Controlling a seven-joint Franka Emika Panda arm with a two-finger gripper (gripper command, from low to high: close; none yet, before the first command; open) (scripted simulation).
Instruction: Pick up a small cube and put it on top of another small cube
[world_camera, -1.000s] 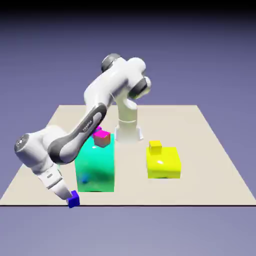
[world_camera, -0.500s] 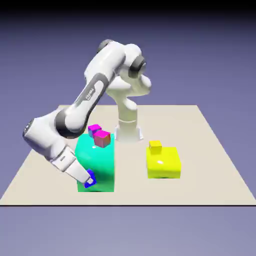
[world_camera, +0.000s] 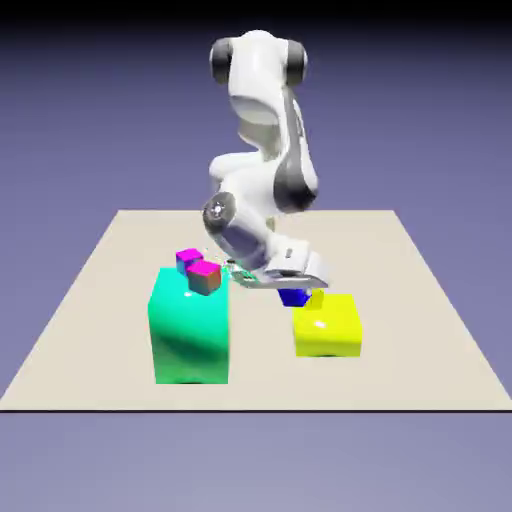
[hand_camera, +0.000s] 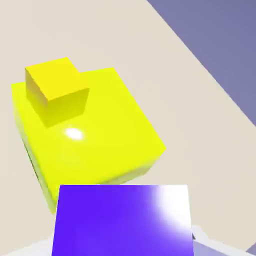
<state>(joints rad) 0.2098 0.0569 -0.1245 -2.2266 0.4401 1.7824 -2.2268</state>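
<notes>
Going from the exterior view's left: a big green block (world_camera: 190, 325) stands well away from the jaws with two magenta-topped cubes (world_camera: 198, 270) on its top, none of it part of the job. Next comes the gripper (world_camera: 293, 293), its jaws clamped on the small dark blue cube (world_camera: 293, 296), which hangs between them clear of the table (world_camera: 420, 300). In the hand view this blue cube (hand_camera: 123, 220) fills the lower part of the picture and hides the finger tips, so the grip reads as firm and centred as far as I can judge.

Just beyond and below the jaws sits the large yellow block (world_camera: 328, 325), and on one corner of its top stands the tiny yellow cube (hand_camera: 56, 90), the place where the blue one has to go. In the exterior view that small yellow cube is largely hidden behind the hand. It rides on the big block, so the target is raised above the table and the blue cube has to be carried high enough to clear it, which is likely why it is held aloft.

The arm is folded up tall over its base, the forearm slanting down toward the yellow block, the hand tilted, not plumb. Judging by the hand view, the blue cube is not yet over the yellow one: it lies off to one side, apart from it
</notes>
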